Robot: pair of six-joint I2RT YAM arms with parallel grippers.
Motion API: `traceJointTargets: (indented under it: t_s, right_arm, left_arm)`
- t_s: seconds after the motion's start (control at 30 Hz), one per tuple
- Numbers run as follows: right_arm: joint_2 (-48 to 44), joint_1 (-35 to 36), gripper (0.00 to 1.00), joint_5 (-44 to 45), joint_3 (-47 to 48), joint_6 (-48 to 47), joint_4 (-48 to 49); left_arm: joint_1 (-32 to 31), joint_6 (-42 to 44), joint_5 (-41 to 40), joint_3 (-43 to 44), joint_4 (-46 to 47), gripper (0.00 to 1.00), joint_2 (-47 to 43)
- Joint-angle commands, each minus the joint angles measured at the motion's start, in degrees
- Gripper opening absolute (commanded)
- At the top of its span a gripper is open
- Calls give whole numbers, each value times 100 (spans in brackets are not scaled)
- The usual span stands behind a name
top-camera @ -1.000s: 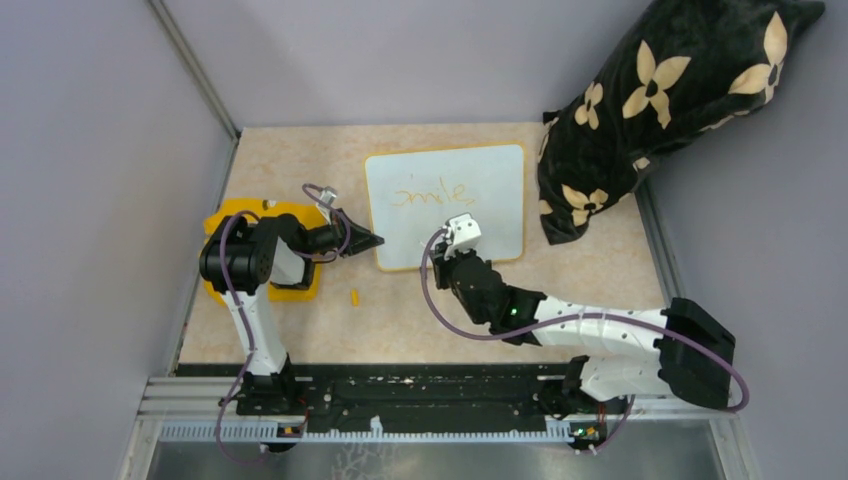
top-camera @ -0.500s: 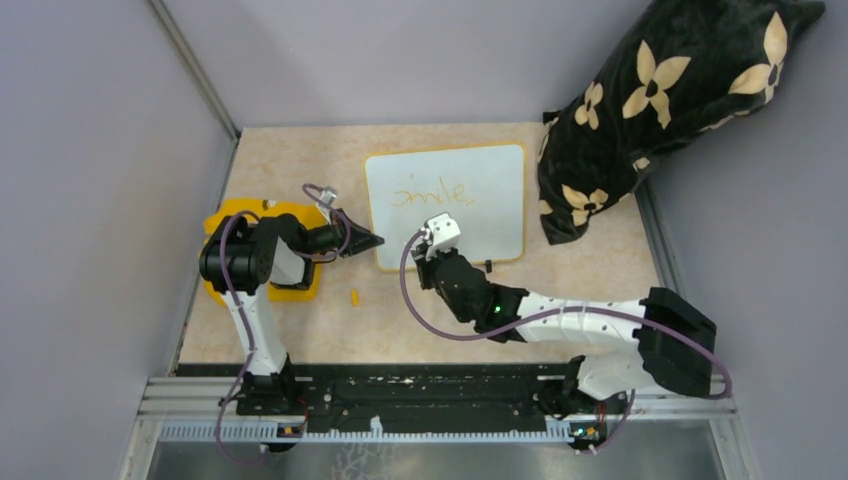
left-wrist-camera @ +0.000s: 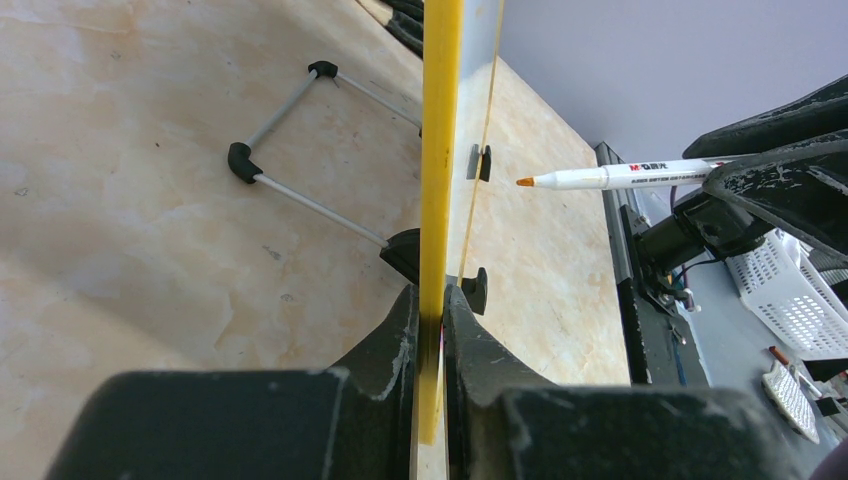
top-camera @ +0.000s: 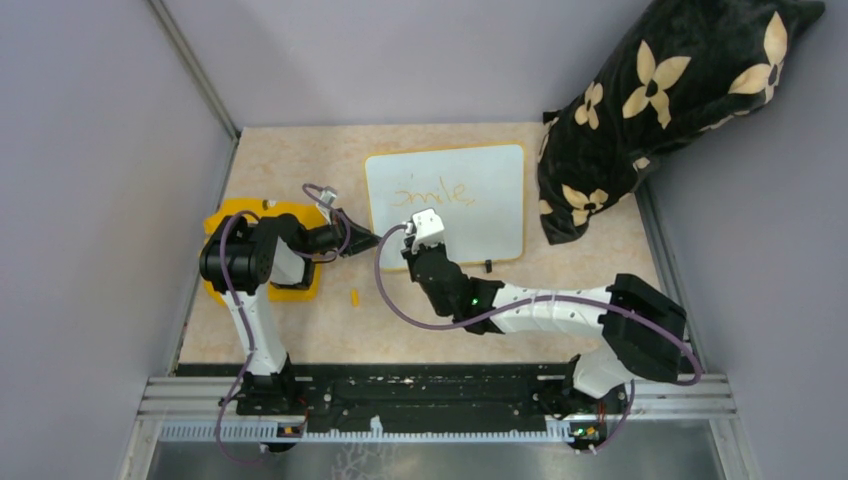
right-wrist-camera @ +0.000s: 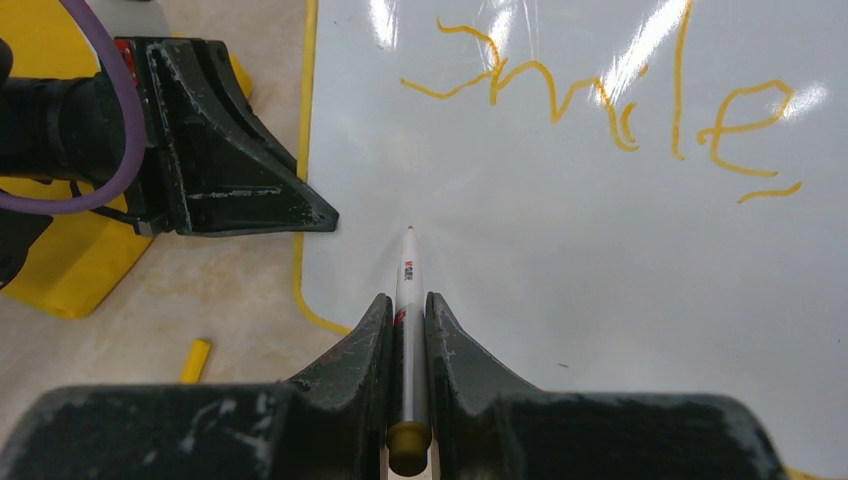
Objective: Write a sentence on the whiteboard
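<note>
The table (top-camera: 300, 320) runs under both arms. At its 2 o'clock corner a black flowered pillow (top-camera: 660, 90) is cut off by the top of the overhead view. The whiteboard (top-camera: 490, 215) is propped up at the middle. Its near left part is covered from above by the right wrist. A flat yellow piece (top-camera: 297, 292) at 9 o'clock is mostly hidden beneath the left arm.

The left hand (left-wrist-camera: 430, 300) is clamped on the whiteboard's yellow rim at the board's 8 o'clock corner. Its fingers press both faces of the board.

The right hand (right-wrist-camera: 407, 305) is closed tight around a white marker (right-wrist-camera: 408, 270). The orange tip points toward 12 o'clock over the board's lower left area. The tip does not touch the surface.

Of the sentence (right-wrist-camera: 600, 100), one word reading "smile" shows, partly washed out by glare. It sits at 1 o'clock from the marker tip. A small yellow cap (top-camera: 354, 296) lies on the table at 6 o'clock from the left hand.
</note>
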Motion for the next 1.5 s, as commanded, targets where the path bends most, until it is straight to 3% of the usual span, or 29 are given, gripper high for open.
traceJointTargets:
  t_s: [0.0,1.1,1.47]
  right_arm:
    - [129,-29,0,170,369,-9,133]
    - [569,-289,0,-413,520,288,-180]
    - [502,-296,0,-245,358,431,-511]
  left_arm:
    - [-15,189,-337,44,495,0,30]
    - [-17,145,-321,79,470,0,54]
    - [-16,142,-314,71,467,0,54]
